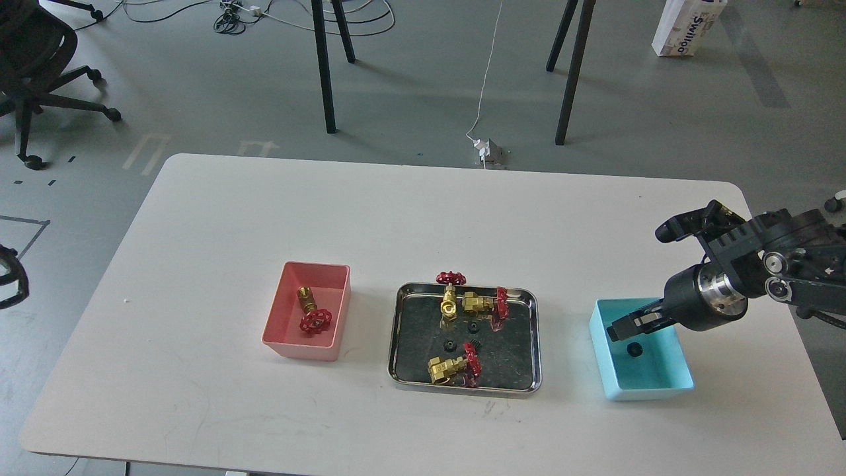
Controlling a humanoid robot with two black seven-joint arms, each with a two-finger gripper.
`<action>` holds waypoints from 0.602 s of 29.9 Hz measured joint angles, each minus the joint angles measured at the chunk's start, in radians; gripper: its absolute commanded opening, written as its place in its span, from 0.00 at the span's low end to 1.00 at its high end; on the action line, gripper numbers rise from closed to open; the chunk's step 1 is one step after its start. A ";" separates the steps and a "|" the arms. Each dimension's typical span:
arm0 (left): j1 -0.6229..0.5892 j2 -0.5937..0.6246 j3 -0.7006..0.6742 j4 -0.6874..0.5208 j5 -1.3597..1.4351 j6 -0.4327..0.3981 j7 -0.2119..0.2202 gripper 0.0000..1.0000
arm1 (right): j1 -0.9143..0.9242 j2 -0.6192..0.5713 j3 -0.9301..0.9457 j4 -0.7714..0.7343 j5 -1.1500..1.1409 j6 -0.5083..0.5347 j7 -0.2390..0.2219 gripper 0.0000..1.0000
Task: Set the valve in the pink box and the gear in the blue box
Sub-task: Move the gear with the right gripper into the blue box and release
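Note:
My right gripper (622, 328) hangs over the blue box (651, 391), fingers apart and empty. One black gear (634, 350) lies on the floor of the blue box just below the fingertips. The pink box (284, 344) holds one valve (309, 309) with its red handwheel toward me. Three more valves lie in the steel tray (397, 344): one at the back (449, 294), one beside it (484, 303), one at the front (453, 365). Three small black gears (472, 326) (449, 345) lie between them. My left gripper is out of view.
The tray sits mid-table between the two boxes. My right arm (780, 264) comes in over the table's right edge. Table legs, a cable and an office chair (33, 59) stand on the floor beyond the table.

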 measured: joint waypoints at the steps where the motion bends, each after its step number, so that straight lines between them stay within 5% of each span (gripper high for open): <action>1: 0.003 -0.003 0.000 0.000 0.000 0.000 0.002 0.99 | 0.000 -0.003 0.040 -0.006 0.045 0.000 -0.002 0.96; 9: 0.029 -0.048 0.017 0.000 0.001 0.005 0.009 0.99 | -0.008 -0.068 0.486 -0.123 0.508 -0.015 -0.010 0.96; 18: 0.099 -0.152 0.037 -0.010 0.007 0.085 0.039 1.00 | -0.055 -0.053 0.723 -0.224 0.824 -0.503 -0.013 0.96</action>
